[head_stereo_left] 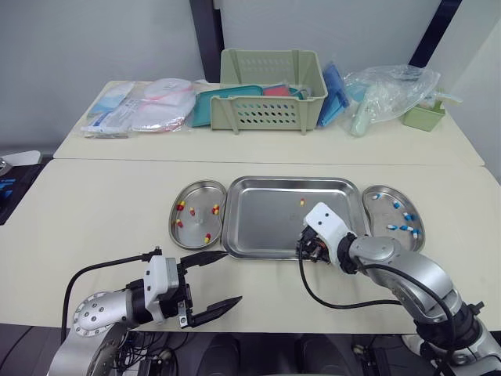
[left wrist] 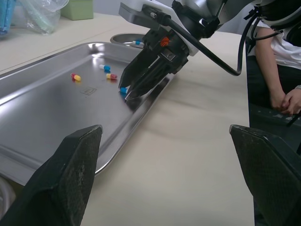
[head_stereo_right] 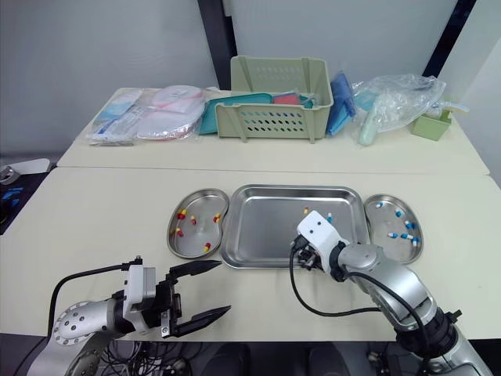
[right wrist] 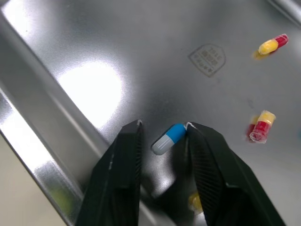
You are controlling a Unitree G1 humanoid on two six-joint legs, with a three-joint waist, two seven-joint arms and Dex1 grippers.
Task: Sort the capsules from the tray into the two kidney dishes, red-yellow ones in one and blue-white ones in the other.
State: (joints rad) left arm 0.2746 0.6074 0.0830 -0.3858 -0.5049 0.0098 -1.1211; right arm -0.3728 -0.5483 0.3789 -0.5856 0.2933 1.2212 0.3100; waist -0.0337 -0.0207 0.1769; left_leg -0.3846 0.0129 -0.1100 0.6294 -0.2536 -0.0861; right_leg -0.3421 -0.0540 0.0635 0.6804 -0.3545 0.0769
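Blue-white capsule (right wrist: 168,139) is lying at about 5 o'clock in the tray (head_stereo_left: 258,235), just inside its near rim. The right gripper (right wrist: 163,126) is reaching down over it with its fingers slightly spread, one on each side, not yet pinching. Nearer the robot, off the tray at its 7 o'clock, the left gripper (head_stereo_left: 228,276) is hovering over the table (head_stereo_left: 94,204), fingers spread wide and holding nothing.

The step in hand looks to be the pick of this capsule. The next move is calling for a gentle close, a lift over the raised rim, then a carry to the right kidney dish (head_stereo_left: 381,215) at 3 o'clock, where blue-white ones are already lying. Since the capsule is sitting slanted across the gap, it may roll or squirt out.

Farther in, toward 1 o'clock, two red-yellow capsules (right wrist: 261,125) and a second blue-white capsule (head_stereo_right: 329,216) are waiting. The left kidney dish (head_stereo_left: 196,196) at 9 o'clock is holding red-yellow ones.

A person's hands (left wrist: 288,100) are resting beyond the right arm. At 12 o'clock, on a second table, a green basket (head_stereo_left: 270,90), plastic packets (head_stereo_left: 141,106) and a clear bag (head_stereo_left: 391,90) are sitting well clear.
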